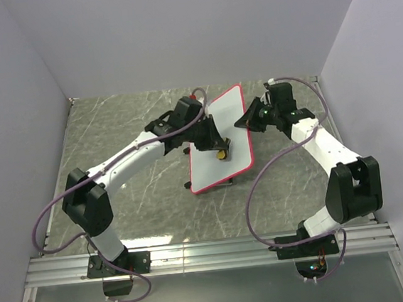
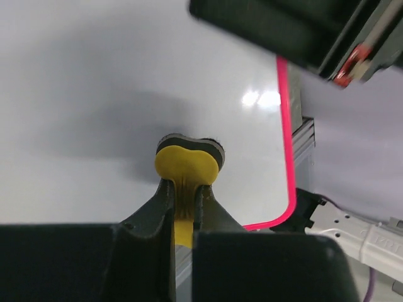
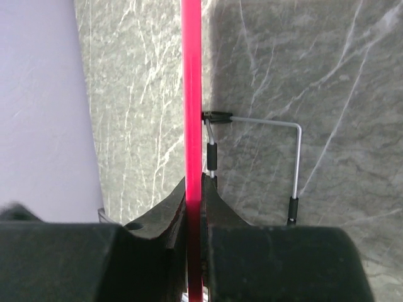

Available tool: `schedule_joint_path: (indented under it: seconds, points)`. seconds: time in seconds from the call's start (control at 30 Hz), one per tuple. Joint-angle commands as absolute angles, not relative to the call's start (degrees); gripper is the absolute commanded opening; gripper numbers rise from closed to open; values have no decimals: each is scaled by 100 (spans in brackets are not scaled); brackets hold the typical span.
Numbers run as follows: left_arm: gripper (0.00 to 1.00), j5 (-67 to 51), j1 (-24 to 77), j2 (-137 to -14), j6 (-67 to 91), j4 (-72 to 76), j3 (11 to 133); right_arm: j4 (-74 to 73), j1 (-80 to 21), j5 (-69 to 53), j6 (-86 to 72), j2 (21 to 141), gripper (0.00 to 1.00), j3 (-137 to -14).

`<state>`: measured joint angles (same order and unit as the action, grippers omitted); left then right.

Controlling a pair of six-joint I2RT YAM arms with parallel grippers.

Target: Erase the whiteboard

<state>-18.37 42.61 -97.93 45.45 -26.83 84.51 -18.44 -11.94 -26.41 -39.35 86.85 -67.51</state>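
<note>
The grey marbled table (image 1: 135,200) takes up most of the top view, with my 2 arms reaching over it from the metal rail (image 1: 211,253) at the near edge. The whiteboard (image 1: 228,120) is right of the table's centre, between my 2 wrists. Its long side runs away from me and its red-pink rim goes all round. From my left wrist its face looks plain white with 2 small glints of light.

My right pincer (image 3: 194,189) is pressed together on the board's right long edge, and the rim runs straight up between the jaws. Just beyond them a small black joint shows behind the board, and a bent wire stand (image 3: 264,119) reaches out from the joint over the table.

My left pincer (image 2: 184,189) is over the board's face, pinching the stem of a yellow bone-shaped eraser (image 2: 189,163). The eraser's dark pad faces the white surface, near the board's near end. A small red patch (image 2: 352,63) on the right arm is too blurred to read.
</note>
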Motion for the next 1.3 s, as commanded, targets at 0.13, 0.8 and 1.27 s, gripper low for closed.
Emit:
schedule_joint_path:
  seconds: [0.13,0.8,1.27]
  points:
    - [0,-1398,3385,-8930,4272,-3340,8500,-2373,-1485,-3059,-3735,8236,0,-6478]
    - [38,993,2268,-8885,3252,-3911,6882,-2013,-1494,-3024,-3858,7383,32,-5300]
    - [62,1178,2232,-9676,3340,-3489,6196,-2926,-1441,-2567,-3182,7041,86,-6107]
